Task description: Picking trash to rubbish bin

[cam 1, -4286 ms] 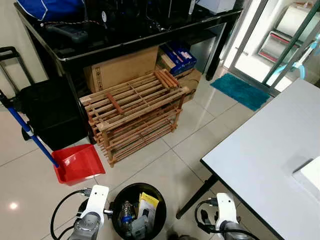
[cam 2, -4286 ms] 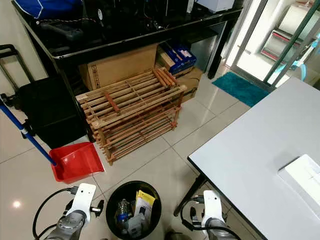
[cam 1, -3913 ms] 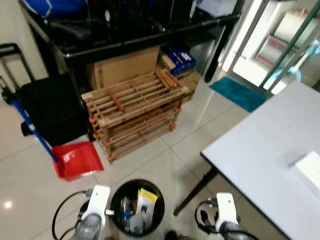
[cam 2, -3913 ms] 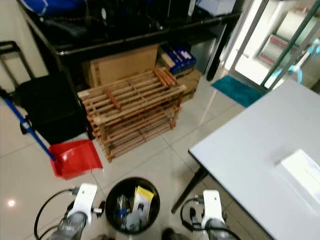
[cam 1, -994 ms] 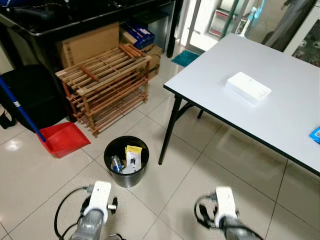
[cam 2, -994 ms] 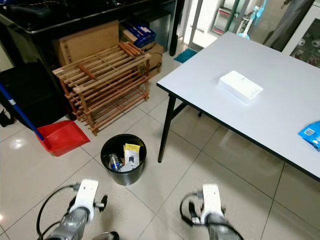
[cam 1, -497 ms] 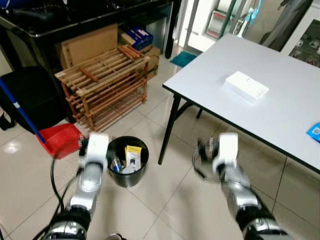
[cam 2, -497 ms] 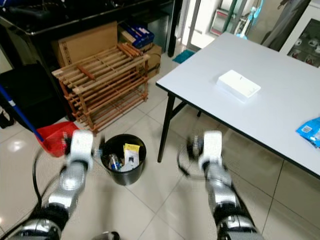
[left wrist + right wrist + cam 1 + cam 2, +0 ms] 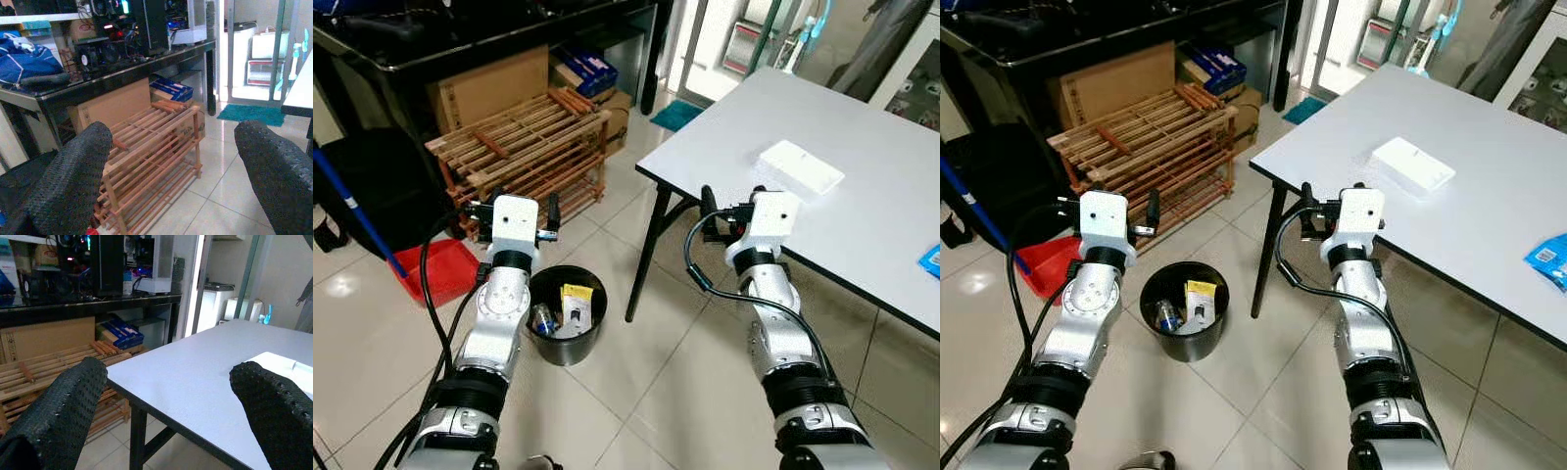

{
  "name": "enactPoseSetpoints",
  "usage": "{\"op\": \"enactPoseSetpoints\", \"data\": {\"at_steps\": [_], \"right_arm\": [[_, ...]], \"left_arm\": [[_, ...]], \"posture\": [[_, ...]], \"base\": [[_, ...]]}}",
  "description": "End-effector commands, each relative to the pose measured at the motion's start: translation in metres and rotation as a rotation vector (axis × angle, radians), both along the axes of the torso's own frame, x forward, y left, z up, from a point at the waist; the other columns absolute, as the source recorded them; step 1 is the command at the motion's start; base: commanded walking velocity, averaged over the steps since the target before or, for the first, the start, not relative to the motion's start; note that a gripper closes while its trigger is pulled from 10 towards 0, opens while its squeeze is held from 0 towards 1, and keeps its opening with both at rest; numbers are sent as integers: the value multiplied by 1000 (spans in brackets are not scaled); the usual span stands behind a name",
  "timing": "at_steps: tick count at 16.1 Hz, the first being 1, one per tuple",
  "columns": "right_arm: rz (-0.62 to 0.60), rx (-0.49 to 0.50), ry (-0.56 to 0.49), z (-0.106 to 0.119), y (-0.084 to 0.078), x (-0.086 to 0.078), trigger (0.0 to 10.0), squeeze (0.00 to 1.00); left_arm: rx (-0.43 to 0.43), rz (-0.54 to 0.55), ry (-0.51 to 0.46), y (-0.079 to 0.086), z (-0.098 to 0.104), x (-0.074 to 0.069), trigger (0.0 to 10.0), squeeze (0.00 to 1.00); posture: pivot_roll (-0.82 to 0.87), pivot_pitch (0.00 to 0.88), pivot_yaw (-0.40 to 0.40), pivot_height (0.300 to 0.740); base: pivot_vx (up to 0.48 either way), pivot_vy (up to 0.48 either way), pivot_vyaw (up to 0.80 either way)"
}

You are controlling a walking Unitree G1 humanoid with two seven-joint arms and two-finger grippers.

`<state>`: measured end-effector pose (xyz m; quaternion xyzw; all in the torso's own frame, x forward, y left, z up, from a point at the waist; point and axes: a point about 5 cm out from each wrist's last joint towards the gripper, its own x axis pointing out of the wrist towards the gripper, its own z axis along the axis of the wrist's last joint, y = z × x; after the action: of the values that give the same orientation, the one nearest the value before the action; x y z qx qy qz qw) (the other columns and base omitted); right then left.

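Observation:
A black rubbish bin (image 9: pixel 566 323) stands on the tiled floor beside the leg of a white table (image 9: pixel 881 211); it holds a plastic bottle, a yellow packet and other trash. On the table lie a white flat box (image 9: pixel 801 166) and, at its right edge, a blue packet (image 9: pixel 1548 258). My left gripper (image 9: pixel 511 208) is raised above the bin's far left side, open and empty, fingers (image 9: pixel 73 166) wide apart. My right gripper (image 9: pixel 732 204) is raised beside the table's near corner, also open and empty, fingers (image 9: pixel 58 411) spread.
A wooden shoe rack (image 9: pixel 524 147) stands behind the bin, with a red dustpan (image 9: pixel 435 269) and a black suitcase (image 9: pixel 372 186) to its left. A black desk with cardboard boxes (image 9: pixel 494 88) beneath lines the back. A teal mat (image 9: pixel 675 115) lies by the glass door.
Both arms have risen from hanging low to chest height in front of me. Over the earlier frames the camera backed away from the bin, bringing the table top into view.

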<state>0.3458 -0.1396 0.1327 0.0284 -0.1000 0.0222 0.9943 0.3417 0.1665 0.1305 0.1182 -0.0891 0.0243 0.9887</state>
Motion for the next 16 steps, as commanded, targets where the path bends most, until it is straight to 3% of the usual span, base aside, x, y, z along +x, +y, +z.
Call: {"op": "enactPoseSetpoints", "data": {"at_steps": [1, 2, 3, 4, 16], "right_arm": [[-19, 9, -8, 4, -5, 1, 10000, 0], [-15, 16, -15, 6, -2, 2, 10000, 0], [24, 16, 4, 3, 10, 0, 10000, 0], [37, 24, 19, 1, 14, 0, 10000, 0], [85, 13, 45, 4, 29, -2, 10000, 0]], "left_arm": [[1, -17, 1, -3, 1, 1, 10000, 0], [2, -37, 1, -9, 3, 2, 10000, 0], [-3, -86, 4, -26, 5, 5, 10000, 0], [-4, -97, 7, -29, 6, 5, 10000, 0], [-10, -83, 23, -23, 11, 2, 10000, 0]], "posture": [[11, 52, -88, 740], [10, 50, -86, 740], [9, 15, -82, 740], [10, 9, -82, 740], [27, 0, -86, 740]], "base": [[0, 0, 0], [0, 0, 0], [0, 0, 0], [0, 0, -800], [0, 0, -800]]}}
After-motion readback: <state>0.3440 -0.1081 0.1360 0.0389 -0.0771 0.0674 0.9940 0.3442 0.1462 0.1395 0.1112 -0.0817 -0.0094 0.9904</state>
